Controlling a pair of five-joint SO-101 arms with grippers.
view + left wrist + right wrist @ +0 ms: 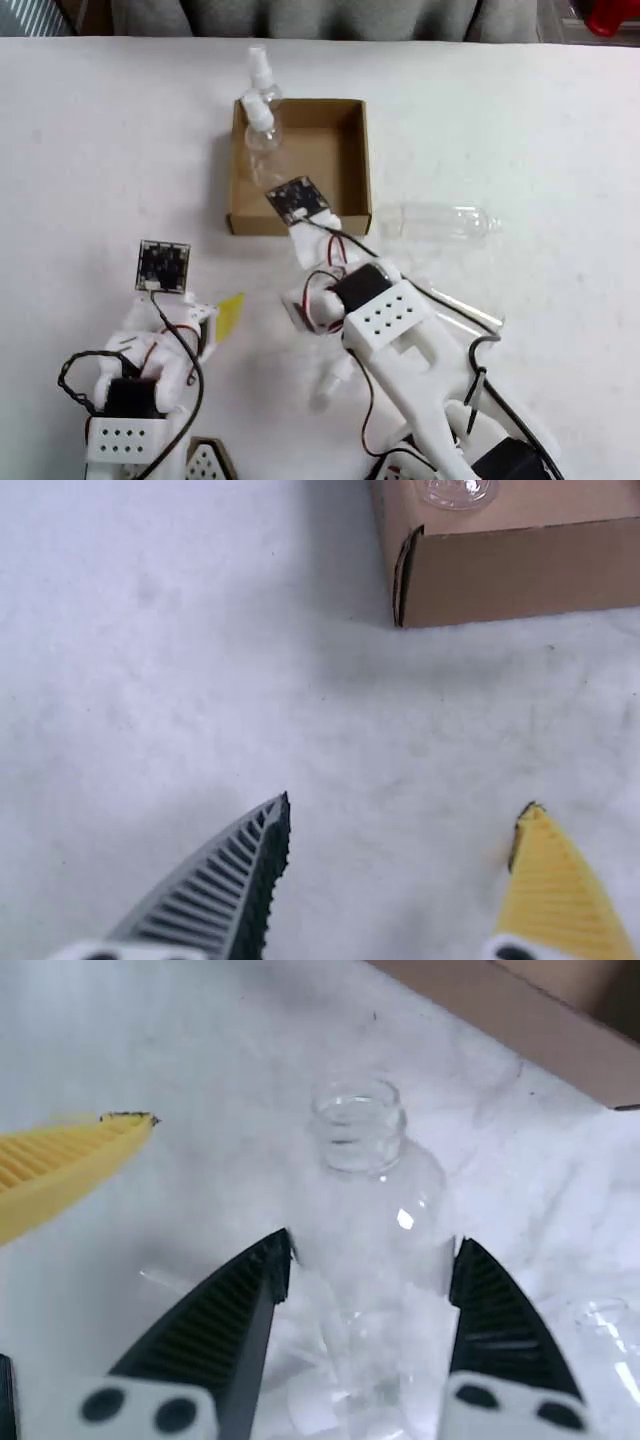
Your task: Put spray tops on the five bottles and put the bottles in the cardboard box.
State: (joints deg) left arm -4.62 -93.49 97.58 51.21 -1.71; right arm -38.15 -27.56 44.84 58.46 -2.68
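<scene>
Right claw (373, 1245): clenched, it seems, on the uncapped bottle, one black finger on each flank; the clear plastic blurs the exact contact.
Uncapped bottle (368, 1195): lies between the right claw's fingers, with its body in the gap and its open neck jutting past the tips toward the cardboard box.
Left claw (407, 805): released, with grey and yellow fingers spread over the bare surface (500, 120). Its yellow finger (70, 1165) sits off to one side of the uncapped bottle.
Cardboard box (255, 222): just beyond both claws, top open.
Capped bottle (263, 135): stands inside the box near its left wall, spray top on.
Second capped bottle (258, 72): at the box's far left corner.
Lying bottle (450, 222): clear, on its side, just right of the box.
</scene>
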